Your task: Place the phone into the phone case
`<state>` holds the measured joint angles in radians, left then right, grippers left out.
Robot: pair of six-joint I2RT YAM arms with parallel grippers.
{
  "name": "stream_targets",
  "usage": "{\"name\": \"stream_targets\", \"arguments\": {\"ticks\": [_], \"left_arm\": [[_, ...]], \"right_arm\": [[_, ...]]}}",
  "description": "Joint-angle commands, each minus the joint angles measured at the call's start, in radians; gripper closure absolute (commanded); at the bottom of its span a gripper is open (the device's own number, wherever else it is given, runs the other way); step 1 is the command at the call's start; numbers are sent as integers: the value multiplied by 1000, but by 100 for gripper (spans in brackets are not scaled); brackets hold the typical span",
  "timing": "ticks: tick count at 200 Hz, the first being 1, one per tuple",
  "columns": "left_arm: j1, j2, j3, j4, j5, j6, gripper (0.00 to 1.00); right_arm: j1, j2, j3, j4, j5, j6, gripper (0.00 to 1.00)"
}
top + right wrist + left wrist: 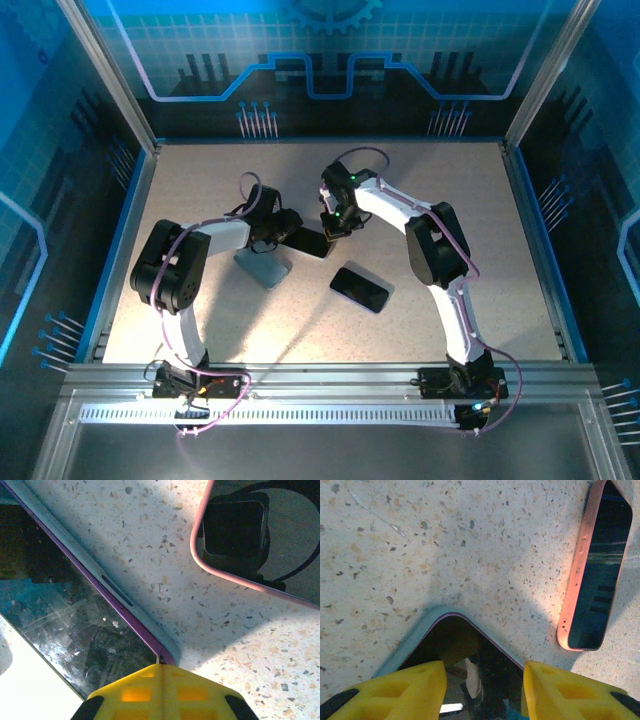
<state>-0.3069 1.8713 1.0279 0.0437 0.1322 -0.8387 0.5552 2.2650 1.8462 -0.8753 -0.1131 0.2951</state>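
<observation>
Grey-blue phone case, purple-rimmed phone lying in it, sits on the counter gripped across 1 corner by the half-open left end effector, seemingly braced so the shut, empty right end effector can press the phone's edge home.

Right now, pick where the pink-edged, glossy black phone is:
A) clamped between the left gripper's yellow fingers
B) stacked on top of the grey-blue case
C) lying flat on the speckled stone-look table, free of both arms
C: the pink-edged black phone lies flat on the speckled table, with bare tabletop all round it.
</observation>
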Motion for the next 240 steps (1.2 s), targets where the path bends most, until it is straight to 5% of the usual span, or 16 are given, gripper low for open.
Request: {"name": "stream_targets", "arguments": {"ticks": [1,185,240], "left_arm": [[-17,72,-19,-56,10,3,53],[-17,85,-58,-13,20,-13,53],[-15,148,46,-59,-2,17,53]], "right_arm": [[4,45,-33,-23,-2,-7,100],[100,148,-319,17,-28,-5,100],[95,28,-343,157,-149,105,100]]}}
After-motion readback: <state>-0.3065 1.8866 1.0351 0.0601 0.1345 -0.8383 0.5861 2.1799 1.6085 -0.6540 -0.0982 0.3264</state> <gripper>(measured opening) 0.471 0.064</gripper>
